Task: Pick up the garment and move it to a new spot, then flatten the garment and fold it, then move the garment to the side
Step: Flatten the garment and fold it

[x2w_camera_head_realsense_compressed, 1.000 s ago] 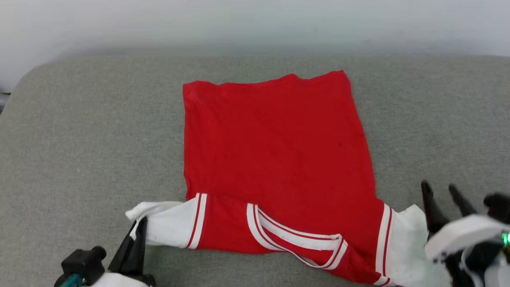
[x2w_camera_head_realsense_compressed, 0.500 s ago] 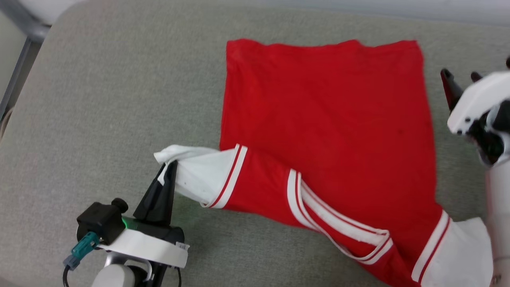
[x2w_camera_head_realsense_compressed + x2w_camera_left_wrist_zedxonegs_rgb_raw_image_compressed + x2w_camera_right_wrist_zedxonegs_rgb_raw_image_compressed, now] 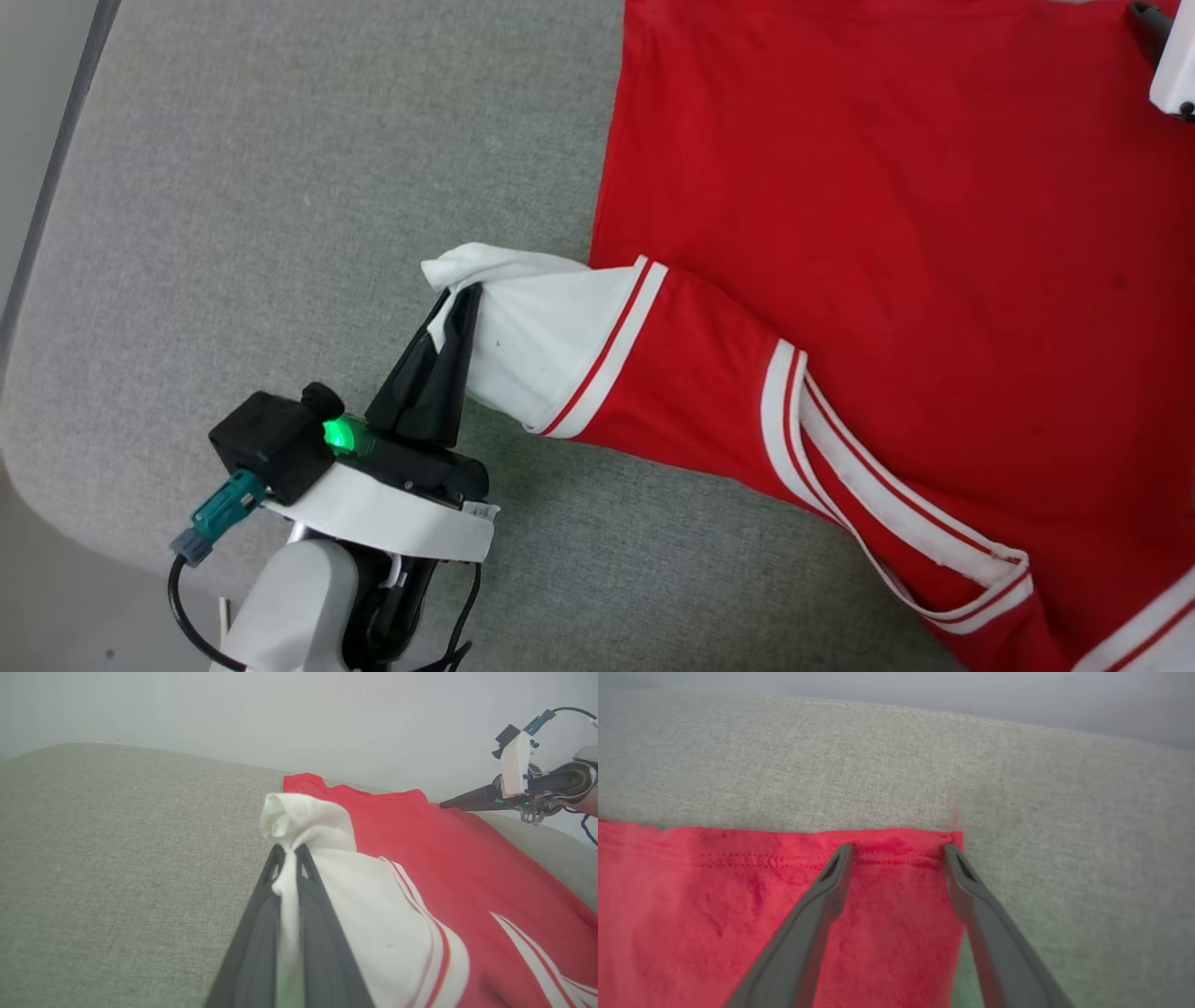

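The garment (image 3: 887,233), a red jersey, lies spread on the grey cushion with its striped V-neck (image 3: 878,504) toward me. My left gripper (image 3: 464,301) is shut on the tip of the white sleeve (image 3: 537,341) and holds it slightly raised. In the left wrist view the fingertips (image 3: 289,851) pinch the bunched white cloth (image 3: 303,821). My right gripper (image 3: 899,851) is open, its two fingers hovering over the garment's far hem corner (image 3: 924,844). It also shows at the head view's top right (image 3: 1146,19) and from the side in the left wrist view (image 3: 448,805).
The grey fabric surface (image 3: 280,187) ends in a rounded edge on the left (image 3: 37,280), with floor beyond at the lower left. A pale wall (image 3: 280,709) stands behind the far edge. Bare cushion lies left of the garment.
The head camera has swung down and left, shifting the whole picture. My right gripper has travelled from beside the near right sleeve to the far hem corner. The left gripper keeps its hold on the sleeve.
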Robot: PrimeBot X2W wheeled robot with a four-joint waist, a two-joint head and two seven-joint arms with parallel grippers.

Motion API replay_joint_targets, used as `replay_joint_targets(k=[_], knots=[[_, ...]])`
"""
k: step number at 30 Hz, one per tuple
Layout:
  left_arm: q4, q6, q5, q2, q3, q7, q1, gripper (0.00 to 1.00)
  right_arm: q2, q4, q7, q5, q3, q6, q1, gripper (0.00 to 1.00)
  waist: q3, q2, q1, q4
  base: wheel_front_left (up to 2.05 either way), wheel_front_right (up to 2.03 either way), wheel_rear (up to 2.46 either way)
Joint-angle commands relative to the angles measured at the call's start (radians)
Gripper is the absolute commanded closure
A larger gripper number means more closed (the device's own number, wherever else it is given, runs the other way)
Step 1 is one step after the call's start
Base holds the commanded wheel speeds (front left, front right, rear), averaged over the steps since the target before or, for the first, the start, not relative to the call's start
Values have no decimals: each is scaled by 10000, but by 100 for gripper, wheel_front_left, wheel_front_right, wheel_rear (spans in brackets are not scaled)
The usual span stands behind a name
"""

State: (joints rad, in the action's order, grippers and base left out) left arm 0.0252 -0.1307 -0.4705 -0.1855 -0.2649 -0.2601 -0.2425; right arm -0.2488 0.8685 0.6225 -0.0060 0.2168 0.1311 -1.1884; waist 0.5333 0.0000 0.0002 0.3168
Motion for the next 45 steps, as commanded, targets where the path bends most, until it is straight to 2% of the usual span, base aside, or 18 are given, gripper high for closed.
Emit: replay_joint_targets(k=[1, 4, 7, 9, 10, 13, 22, 27, 31, 36, 41, 45], knots=[[55, 2, -16, 7, -44, -70, -168, 100, -49, 98, 2, -119, 37, -7, -140, 0, 376, 0, -2, 314, 0, 0, 0], [95, 2, -84, 37, -63, -70, -300, 100, 9, 680, 485, -314, -26, -6, -71, 0, 565, 0, -2, 379, 0, 0, 0], [116, 2, -76, 52, 12, -69, -316, 100, 165, 1549, 1678, -535, 103, -6, 399, 0, 635, 0, -2, 317, 0, 0, 0], [114, 2, -93, 82, 30, -69, -338, 100, 226, 1867, 2349, -762, 286, -6, 600, 76, 666, 0, -2, 311, 0, 0, 0], [104, 2, -104, 86, 34, -69, -345, 100, 285, 1947, 2606, -896, 350, -10, 658, 100, 652, 0, -2, 310, 0, 0, 0], [21, 1, -109, 67, 45, -71, -311, 100, 475, 1727, 2671, -1039, 486, -4, 517, 100, 545, 0, -2, 309, 0, 0, 0], [-338, 1, -46, -15, 88, -71, 98, 100, -180, 486, 2409, -969, 505, -10, -46, 100, -483, 0, -2, 52, 0, 0, 0], [-515, 1, 9, -55, 327, -71, 505, 100, -476, -200, 2322, -411, 68, -9, 465, 100, -1402, 0, -2, -319, 0, 0, 0], [-661, 1, 139, -74, 553, -71, 901, 100, -818, -986, 2477, 347, -251, -9, 1386, 100, -2131, 0, -2, -739, 0, 0, 0], [-831, 1, 299, -142, 894, -71, 1349, 100, -1137, -2546, 2725, 1415, -331, -9, 3204, 100, -2887, 0, -2, -1321, 0, 0, 0], [-1016, 1, 438, -175, 961, -71, 1802, 100, -1170, -4722, 2935, 2216, 313, -9, 5745, 100, -3558, 0, -2, -1805, 0, 0, 0], [-1113, 1, 567, -162, 1024, -69, 2093, 100, -730, -6519, 3071, 2568, 1170, -9, 8043, 100, -3983, 0, -2, -2154, 0, 0, 0]])
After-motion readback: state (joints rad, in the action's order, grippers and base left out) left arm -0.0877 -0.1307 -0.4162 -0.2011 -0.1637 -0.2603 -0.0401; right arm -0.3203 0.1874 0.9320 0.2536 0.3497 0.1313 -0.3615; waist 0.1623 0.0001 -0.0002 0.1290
